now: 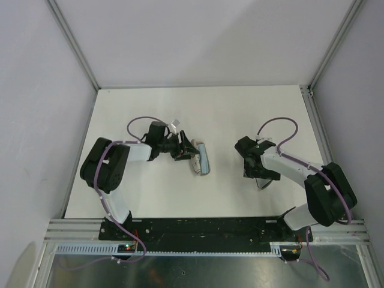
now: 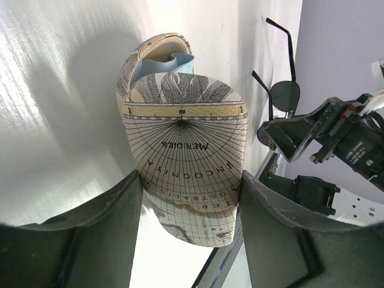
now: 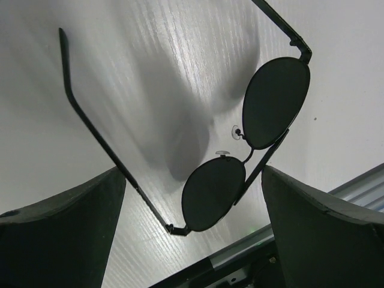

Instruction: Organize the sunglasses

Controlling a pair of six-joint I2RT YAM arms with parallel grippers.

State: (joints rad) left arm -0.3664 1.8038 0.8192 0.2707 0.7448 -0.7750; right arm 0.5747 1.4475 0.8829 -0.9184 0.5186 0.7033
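Observation:
The sunglasses point(image 3: 214, 194) lie on the white table with both temple arms unfolded; they have a thin black frame and dark lenses. My right gripper point(image 3: 192, 180) is open above them, one finger on each side, and neither finger touches them. In the top view the sunglasses point(image 1: 264, 182) show just below the right gripper point(image 1: 256, 173). They also show far off in the left wrist view point(image 2: 284, 94). My left gripper point(image 2: 189, 180) is shut on the map-printed oval case point(image 2: 186, 150). The case is open and a light blue cloth point(image 2: 163, 63) lies inside it.
In the top view the case point(image 1: 200, 159) lies at the table's middle and the left gripper point(image 1: 185, 150) is at its left side. The table's front edge and a black base rail point(image 1: 198, 231) run close below both grippers. Grey walls stand on the other three sides.

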